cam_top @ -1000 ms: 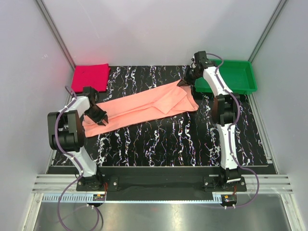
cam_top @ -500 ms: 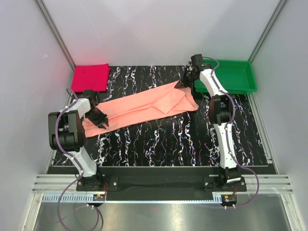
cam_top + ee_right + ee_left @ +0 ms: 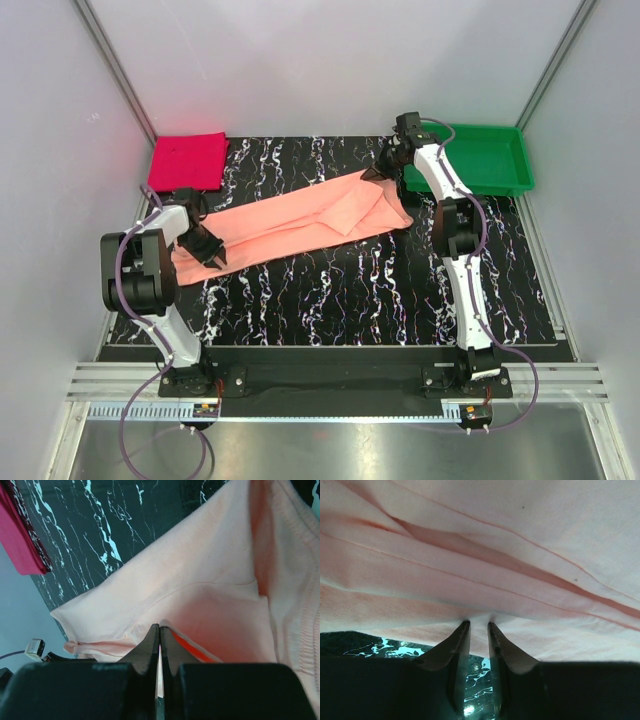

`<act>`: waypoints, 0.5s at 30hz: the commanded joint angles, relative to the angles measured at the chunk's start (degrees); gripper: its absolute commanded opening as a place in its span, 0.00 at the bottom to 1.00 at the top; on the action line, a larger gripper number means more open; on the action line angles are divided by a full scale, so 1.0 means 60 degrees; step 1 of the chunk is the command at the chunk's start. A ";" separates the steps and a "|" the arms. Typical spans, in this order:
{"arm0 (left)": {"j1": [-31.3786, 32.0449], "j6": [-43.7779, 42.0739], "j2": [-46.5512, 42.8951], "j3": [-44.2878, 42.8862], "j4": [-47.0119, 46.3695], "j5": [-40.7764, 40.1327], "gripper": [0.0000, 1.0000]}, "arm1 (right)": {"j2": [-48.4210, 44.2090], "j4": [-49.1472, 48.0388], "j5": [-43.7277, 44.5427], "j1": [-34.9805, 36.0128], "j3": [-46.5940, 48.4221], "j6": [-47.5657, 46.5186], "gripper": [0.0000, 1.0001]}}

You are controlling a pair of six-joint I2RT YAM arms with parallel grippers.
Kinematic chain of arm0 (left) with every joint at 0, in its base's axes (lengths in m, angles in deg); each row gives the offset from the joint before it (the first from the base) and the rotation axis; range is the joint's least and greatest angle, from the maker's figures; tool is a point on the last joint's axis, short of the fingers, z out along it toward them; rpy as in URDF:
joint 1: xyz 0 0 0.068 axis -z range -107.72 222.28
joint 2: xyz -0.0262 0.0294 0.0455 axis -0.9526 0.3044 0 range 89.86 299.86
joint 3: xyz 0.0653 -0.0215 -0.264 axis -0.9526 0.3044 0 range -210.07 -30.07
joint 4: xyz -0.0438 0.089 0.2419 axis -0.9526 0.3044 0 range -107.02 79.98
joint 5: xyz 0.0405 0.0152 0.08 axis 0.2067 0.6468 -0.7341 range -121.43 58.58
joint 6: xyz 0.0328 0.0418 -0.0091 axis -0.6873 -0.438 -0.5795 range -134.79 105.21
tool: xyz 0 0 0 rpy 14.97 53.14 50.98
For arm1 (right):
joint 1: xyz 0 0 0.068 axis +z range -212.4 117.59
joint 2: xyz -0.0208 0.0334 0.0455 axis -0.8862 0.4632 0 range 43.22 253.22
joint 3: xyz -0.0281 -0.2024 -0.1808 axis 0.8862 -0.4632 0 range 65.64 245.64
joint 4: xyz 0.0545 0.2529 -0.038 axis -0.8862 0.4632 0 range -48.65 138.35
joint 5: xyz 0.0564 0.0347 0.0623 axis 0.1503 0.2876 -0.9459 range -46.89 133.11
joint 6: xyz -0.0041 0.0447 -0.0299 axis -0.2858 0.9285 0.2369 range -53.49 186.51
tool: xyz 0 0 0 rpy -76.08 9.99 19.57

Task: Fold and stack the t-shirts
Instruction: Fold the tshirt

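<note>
Top external view: the left gripper [image 3: 213, 255], jaws narrowly parted, rests on the near-left edge of the salmon shirt [image 3: 300, 215]. Farther back, the right gripper [image 3: 379, 172], almost closed, nips its far-right corner. The magenta shirt [image 3: 187, 160] lies folded far left.

A table top [image 3: 350, 290] of black sheet veined in white like marble fills the middle, seen from above. Plain pale grey walls [image 3: 330, 60] close it in on 3 sides, joined by 2 slanting aluminium posts [image 3: 116, 70]. Silver rails [image 3: 560, 380] run along the near edge, and a brushed steel sheet [image 3: 340, 450] below them reflects soft, even light.
</note>
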 commanded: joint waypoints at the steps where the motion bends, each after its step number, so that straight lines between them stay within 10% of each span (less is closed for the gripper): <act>1: 0.0044 -0.0132 -0.0067 0.0214 -0.0180 -0.0145 0.27 | 0.0109 -0.0593 -0.0140 0.0026 0.0666 0.0498 0.06; 15: 0.0044 -0.0161 -0.0023 0.0273 -0.0224 -0.0131 0.27 | 0.0549 -0.0813 -0.0301 -0.0208 0.0461 0.0674 0.09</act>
